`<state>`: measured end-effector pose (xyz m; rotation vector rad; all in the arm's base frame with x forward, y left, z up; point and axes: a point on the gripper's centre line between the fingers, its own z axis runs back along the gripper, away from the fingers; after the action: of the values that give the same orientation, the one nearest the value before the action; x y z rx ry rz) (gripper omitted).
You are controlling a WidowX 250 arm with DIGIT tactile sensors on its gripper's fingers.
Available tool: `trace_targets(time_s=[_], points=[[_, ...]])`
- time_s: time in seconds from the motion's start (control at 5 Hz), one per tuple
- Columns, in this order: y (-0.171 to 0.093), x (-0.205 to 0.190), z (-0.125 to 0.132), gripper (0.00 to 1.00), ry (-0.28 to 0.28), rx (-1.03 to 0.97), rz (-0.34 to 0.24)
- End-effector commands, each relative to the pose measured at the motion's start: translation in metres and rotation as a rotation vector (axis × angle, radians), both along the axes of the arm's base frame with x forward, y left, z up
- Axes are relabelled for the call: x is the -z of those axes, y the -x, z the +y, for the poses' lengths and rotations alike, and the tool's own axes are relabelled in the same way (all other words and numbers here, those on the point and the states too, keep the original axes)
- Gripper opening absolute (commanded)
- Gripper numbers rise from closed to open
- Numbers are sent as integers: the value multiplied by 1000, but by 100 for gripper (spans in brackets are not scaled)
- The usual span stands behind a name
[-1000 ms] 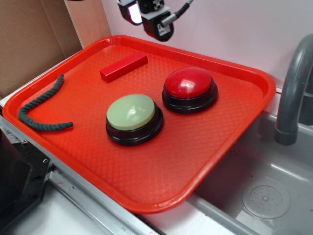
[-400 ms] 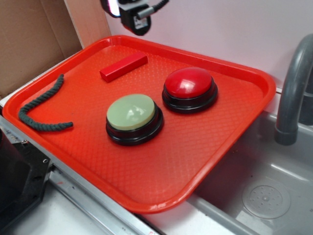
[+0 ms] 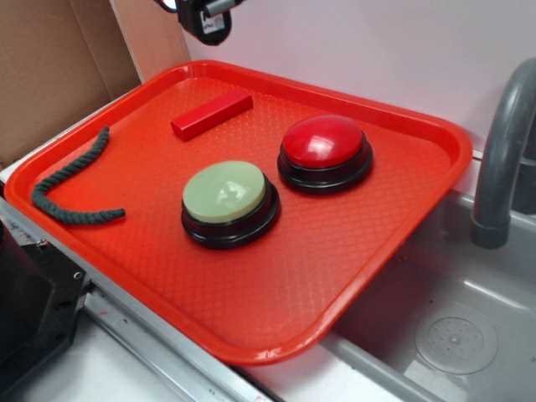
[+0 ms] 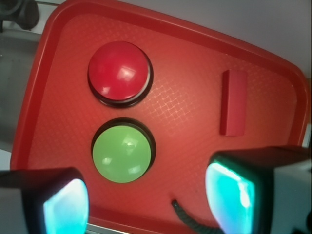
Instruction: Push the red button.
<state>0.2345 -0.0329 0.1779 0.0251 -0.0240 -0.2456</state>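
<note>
Your gripper (image 4: 146, 200) is up high, above the middle of the red tray (image 3: 394, 243). In the outside view you can see only a small bit of it at the top edge (image 3: 201, 17). It touches nothing. In the wrist view its two fingers (image 4: 63, 204) stand far apart, so it is wide open, and nothing is between them.

The red button (image 3: 324, 142) sits on the tray, toward the far right part. It is a big shiny red dome on a black round base. No part of the arm is near it.

Just beside it, nearer to you and a little to the left, sits the green button (image 3: 224, 193). It has a black base too. The two buttons are close, but you can see a thin strip of tray between them.

A small red block (image 3: 212, 114) lies flat on the far left part of the tray, well apart from the buttons. A dark rope (image 3: 71, 188) curls along the left side of the tray.

To the right of the tray you see a gray sink (image 3: 452, 327) with a gray tap (image 3: 502, 159) standing up.
</note>
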Motion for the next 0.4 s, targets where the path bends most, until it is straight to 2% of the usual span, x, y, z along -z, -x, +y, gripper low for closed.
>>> trace_targets(time_s=[0.0, 0.2], points=[[3, -28, 1, 100, 0, -5, -125], [6, -34, 1, 100, 17, -5, -137]])
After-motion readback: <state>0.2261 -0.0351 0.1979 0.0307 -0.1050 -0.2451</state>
